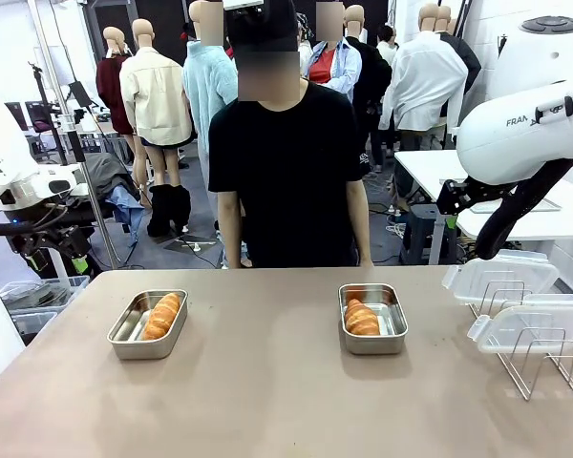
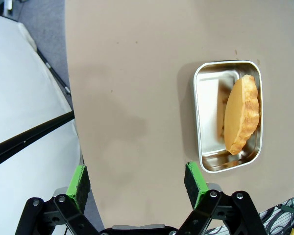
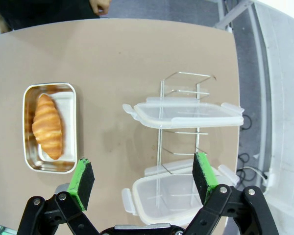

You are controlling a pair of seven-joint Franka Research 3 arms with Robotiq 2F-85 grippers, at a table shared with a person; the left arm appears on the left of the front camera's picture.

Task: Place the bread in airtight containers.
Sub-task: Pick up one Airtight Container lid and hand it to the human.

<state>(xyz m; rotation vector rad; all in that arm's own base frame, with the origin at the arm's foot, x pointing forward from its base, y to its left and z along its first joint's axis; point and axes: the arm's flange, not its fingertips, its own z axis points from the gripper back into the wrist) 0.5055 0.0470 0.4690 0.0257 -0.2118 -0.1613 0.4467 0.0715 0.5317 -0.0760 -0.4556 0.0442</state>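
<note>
Two steel containers sit on the tan table, each with a croissant inside. The left container (image 1: 147,323) holds a croissant (image 1: 161,315) lying along it; the left wrist view has this container (image 2: 227,115) and its croissant (image 2: 241,113) at the right. The right container (image 1: 372,318) holds another croissant (image 1: 362,318); the right wrist view puts that container (image 3: 50,127) and croissant (image 3: 48,126) at the left. My left gripper (image 2: 137,180) is open over bare table. High above the lid rack, my right gripper (image 3: 143,176) is open as well. Both hold nothing.
Two clear snap lids (image 1: 501,277) (image 1: 535,322) stand in a wire rack (image 1: 535,358) at the table's right edge, the lids (image 3: 183,112) (image 3: 174,195) also under my right gripper. A person (image 1: 286,162) stands at the far side. My right arm (image 1: 516,143) hangs over the right end.
</note>
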